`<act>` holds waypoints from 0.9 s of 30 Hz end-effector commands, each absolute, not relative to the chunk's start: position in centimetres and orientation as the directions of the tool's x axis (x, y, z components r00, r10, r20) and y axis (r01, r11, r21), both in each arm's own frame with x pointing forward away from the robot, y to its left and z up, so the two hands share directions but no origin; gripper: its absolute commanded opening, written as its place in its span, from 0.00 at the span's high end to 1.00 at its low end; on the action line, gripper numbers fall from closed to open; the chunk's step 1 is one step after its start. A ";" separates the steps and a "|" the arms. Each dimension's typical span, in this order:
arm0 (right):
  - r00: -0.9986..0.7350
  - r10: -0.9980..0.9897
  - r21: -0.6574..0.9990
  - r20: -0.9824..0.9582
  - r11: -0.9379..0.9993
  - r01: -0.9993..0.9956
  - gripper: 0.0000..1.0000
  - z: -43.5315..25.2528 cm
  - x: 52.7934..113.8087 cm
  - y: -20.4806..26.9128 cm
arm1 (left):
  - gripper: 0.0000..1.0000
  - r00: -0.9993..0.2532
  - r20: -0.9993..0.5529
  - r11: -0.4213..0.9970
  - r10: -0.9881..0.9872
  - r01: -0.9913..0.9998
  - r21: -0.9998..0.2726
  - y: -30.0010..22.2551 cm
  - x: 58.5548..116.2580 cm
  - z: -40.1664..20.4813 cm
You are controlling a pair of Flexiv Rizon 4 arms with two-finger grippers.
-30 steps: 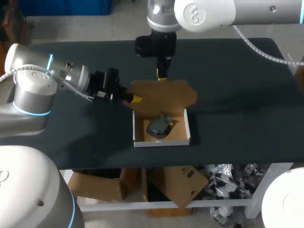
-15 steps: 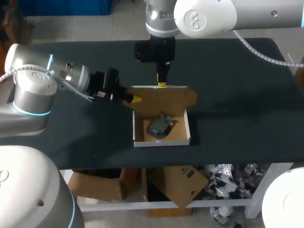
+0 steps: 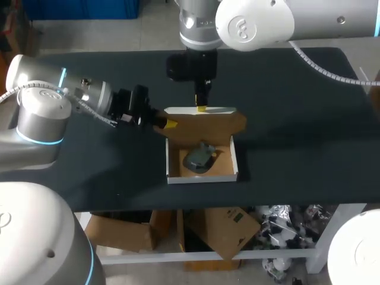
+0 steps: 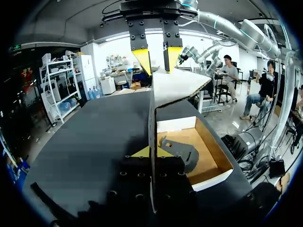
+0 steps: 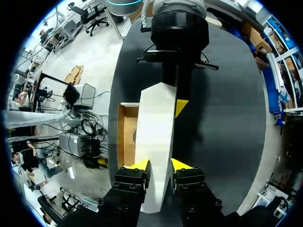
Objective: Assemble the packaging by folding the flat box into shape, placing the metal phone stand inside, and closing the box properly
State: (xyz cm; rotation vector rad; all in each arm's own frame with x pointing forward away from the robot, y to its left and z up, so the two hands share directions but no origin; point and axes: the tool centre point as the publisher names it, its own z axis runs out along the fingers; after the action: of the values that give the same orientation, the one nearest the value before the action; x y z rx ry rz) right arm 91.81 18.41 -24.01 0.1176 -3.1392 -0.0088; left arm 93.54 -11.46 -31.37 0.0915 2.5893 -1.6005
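Note:
An open cardboard box [image 3: 202, 178] with white outer walls sits at the table's front middle. The grey metal phone stand [image 3: 198, 158] lies inside it. The brown lid [image 3: 208, 124] stands nearly upright at the box's back. My left gripper [image 3: 168, 123] is shut on the lid's left edge, and the left wrist view shows the cardboard [image 4: 175, 87] running between its tips [image 4: 152, 152]. My right gripper [image 3: 202, 107] comes down from behind, open, straddling the lid's top edge [image 5: 154, 132] with a finger on each side [image 5: 160, 164].
Dark table surface [image 3: 297, 107] lies bare to the right of and behind the box. The box's front wall is close to the table's front edge [image 3: 267, 205].
The right gripper has shifted slightly left and toward the front with the lid's top edge. The flap along the lid's top has folded forward, showing its white side. The left arm has stayed still.

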 end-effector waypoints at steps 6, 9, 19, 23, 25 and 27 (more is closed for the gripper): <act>-0.998 -0.070 -0.002 0.004 0.998 -0.070 0.69 -24.6 91.6 18.4 | 1.00 -0.993 -0.115 0.446 -0.001 0.102 -0.889 -11.4 93.5 -31.6; -0.998 -0.070 -0.001 0.009 0.998 -0.070 0.69 -24.7 91.6 18.3 | 1.00 -0.993 -0.115 0.446 -0.001 0.102 -0.889 -11.4 93.5 -31.6; -0.997 -0.071 0.003 0.023 0.997 -0.071 0.69 -25.1 91.5 18.3 | 1.00 -0.993 -0.115 0.446 -0.001 0.102 -0.889 -11.4 93.5 -31.6; -0.997 -0.071 0.001 0.031 0.997 -0.071 0.69 -25.4 91.7 18.3 | 1.00 -0.993 -0.115 0.446 -0.001 0.102 -0.889 -11.4 93.5 -31.6; -0.997 -0.070 0.001 0.035 0.998 -0.070 0.68 -25.6 91.8 18.3 | 1.00 -0.993 -0.115 0.446 -0.001 0.102 -0.889 -11.4 93.5 -31.6; -0.997 -0.071 0.000 0.039 0.997 -0.071 0.68 -25.7 91.8 18.4 | 1.00 -0.993 -0.115 0.446 -0.001 0.102 -0.889 -11.4 93.5 -31.6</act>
State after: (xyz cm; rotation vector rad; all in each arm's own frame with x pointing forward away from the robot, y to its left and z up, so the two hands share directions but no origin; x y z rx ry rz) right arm 91.57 18.27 -25.49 0.1084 -3.1106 -0.0067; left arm 93.53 -11.48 -31.39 0.0914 2.5892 -1.6001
